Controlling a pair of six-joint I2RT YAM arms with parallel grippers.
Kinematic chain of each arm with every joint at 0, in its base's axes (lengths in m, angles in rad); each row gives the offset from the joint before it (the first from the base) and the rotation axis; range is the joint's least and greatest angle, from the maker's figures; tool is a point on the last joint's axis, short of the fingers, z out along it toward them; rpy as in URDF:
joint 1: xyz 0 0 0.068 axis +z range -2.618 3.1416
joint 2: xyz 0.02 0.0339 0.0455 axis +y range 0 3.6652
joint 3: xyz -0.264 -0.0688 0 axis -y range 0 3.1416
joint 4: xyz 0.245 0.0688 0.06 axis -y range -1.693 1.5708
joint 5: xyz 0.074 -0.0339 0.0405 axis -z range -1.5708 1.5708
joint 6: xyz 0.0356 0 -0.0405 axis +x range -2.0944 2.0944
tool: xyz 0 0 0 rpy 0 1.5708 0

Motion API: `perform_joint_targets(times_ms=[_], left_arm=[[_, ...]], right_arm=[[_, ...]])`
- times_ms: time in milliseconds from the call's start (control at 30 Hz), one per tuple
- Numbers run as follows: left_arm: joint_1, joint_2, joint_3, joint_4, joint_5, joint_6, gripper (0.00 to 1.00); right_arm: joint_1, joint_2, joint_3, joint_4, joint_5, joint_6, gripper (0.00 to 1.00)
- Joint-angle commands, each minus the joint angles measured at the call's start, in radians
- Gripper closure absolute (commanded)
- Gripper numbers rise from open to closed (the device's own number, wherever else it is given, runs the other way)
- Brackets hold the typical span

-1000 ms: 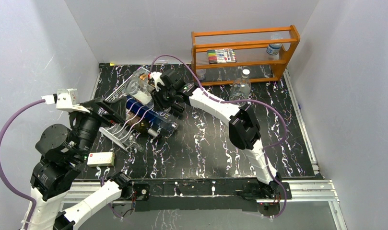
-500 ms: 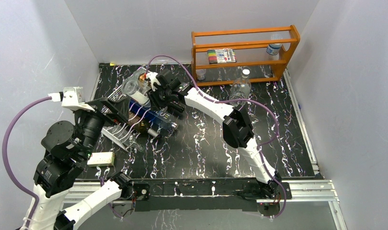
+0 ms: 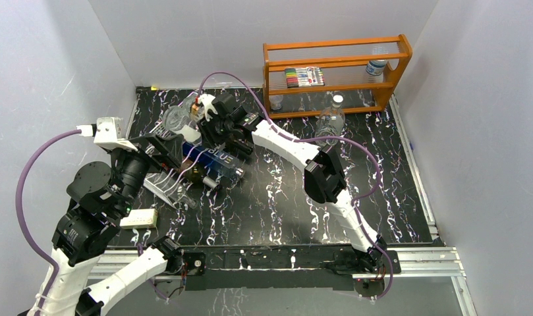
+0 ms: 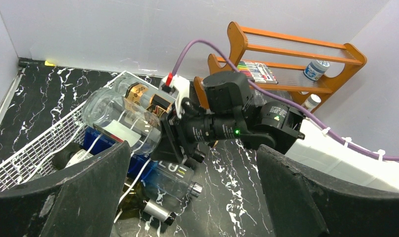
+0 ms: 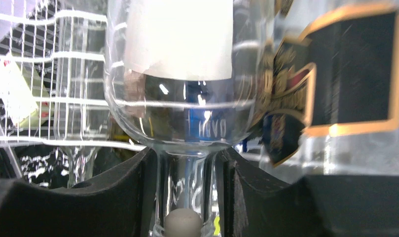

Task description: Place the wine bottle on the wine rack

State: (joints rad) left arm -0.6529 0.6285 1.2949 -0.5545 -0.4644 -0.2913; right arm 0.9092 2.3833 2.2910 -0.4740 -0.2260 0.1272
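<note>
Black marbled table [image 3: 283, 197], biggest thing in shot. White wire wine rack [image 4: 37, 148] sits at its left-centre, well apart from the orange shelf [image 3: 336, 72] at the back right.

The wine bottle [image 4: 121, 121], clear glass with a white paper label, lies on its side on the rack's top tier. Its base points left and its neck points toward the right arm. Just beside it is 1 bottle with a black-and-gold label [image 4: 143, 96]. Lower down are a blue bottle [image 3: 214, 158] and a dark green bottle [image 3: 201, 176].

Left gripper [image 4: 192, 148]: jaws spread wide, nothing between them, hanging near the rack's front side.

Right gripper [image 5: 186, 173]: 1 finger on each side of the bottle neck, just under the shoulder, very close to the glass. Can't tell whether the pads press on it or stand a hair off.

Handling, my judgement:
- Rigid glass, smooth and slick, breakable.
- Looks empty, so fairly light, but most of the weight sits in the body, far from the neck. A neck hold will lever downward.
- Round body, so it will roll unless it is seated in a wave of the tier.
- The neck near the shoulder is the best hold, since it is narrow enough for the jaws. The body looks too wide and slippery.
</note>
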Motion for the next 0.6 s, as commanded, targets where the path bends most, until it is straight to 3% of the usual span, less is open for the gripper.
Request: perform_joint_targets(times_ms=[0,333,567], left_arm=[[-0.002,0.007,-0.006,0.006,-0.009,0.0,0.02],[-0.002,0.004,-0.01,0.002,-0.016,-0.001,0.02],[-0.001,-0.001,-0.005,-0.001,-0.014,-0.002,0.02]], right_arm=[[-0.007,-0.022,0.093,0.24,0.026,-0.006,0.44],[-0.007,-0.052,0.069,0.276,0.037,0.017,0.39],[-0.007,-0.179,-0.03,0.346,0.03,0.048,0.34]])
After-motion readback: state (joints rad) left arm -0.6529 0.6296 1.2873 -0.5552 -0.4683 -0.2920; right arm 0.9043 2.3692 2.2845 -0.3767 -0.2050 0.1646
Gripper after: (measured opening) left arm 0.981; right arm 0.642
